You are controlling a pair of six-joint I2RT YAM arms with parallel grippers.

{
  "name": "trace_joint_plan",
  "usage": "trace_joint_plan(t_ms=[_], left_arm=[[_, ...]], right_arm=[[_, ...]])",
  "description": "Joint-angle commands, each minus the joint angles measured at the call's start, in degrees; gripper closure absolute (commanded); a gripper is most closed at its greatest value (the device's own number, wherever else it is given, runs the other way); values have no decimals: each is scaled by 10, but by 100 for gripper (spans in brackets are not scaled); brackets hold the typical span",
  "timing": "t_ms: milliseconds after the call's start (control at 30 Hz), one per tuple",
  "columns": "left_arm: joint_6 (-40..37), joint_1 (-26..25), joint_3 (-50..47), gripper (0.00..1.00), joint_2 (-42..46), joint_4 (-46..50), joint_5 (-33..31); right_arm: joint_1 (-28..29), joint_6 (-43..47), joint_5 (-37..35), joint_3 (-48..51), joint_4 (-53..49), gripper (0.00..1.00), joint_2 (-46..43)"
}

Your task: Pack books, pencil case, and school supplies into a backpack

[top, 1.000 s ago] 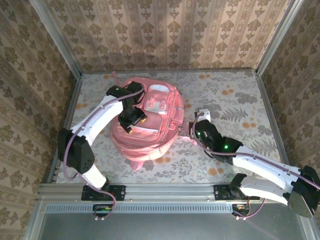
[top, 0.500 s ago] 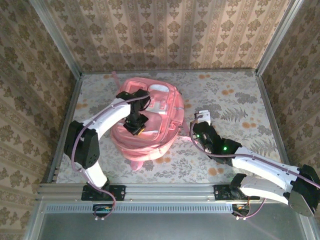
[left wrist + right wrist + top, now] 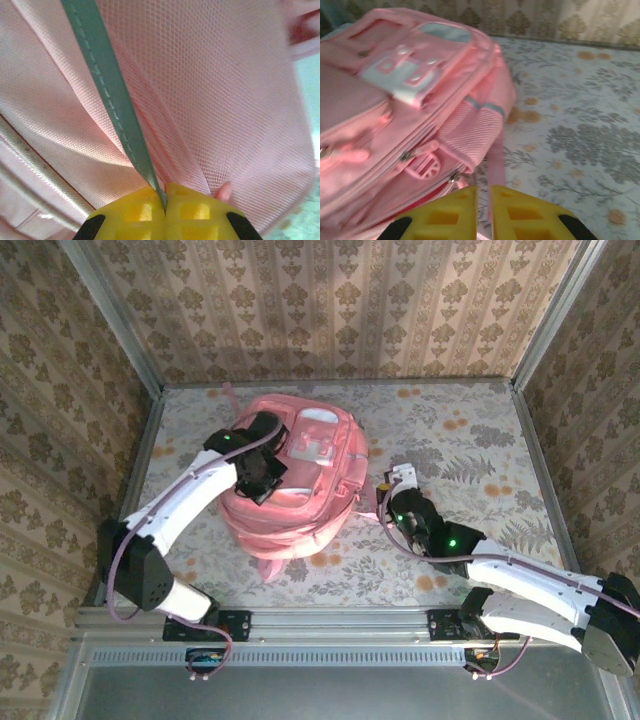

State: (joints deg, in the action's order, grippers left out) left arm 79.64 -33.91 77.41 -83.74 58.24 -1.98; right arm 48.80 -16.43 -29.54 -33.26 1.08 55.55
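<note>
Backpack point(image 3: 310, 512) lies flat on the table point(image 3: 470, 430). Left gripper point(image 3: 165, 202) is clamped on its teal-edged mesh point(image 3: 107, 90); right gripper point(image 3: 484, 202) appears closed on a pink strap point(image 3: 495, 160). Risk: thin fabric slipping free, or opposed pulls dragging the backpack sideways.

The left arm point(image 3: 185, 495) and right arm point(image 3: 520, 575) have white shells, black joints, a green light and a mauve cable each. The left tool point(image 3: 165, 212) and right tool point(image 3: 483, 200) have yellow fingers point(image 3: 445, 217) with square recesses.
</note>
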Motion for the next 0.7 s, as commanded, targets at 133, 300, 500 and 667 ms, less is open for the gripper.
trace_joint_plan(t_ms=[133,300,500,667], left_arm=[[-77,49,-21,100,116,-173,24],[-90,92,-63,100,133,-235,109],[-77,115,-56,100,135,-275,135],[-82,121,-27,100,132,-280,136]], right_arm=[[9,92,181,23,108,97,-1],[24,116,232,6,125,100,42],[67,154,327,-2,194,66,126],[94,174,378,-16,250,59,191]])
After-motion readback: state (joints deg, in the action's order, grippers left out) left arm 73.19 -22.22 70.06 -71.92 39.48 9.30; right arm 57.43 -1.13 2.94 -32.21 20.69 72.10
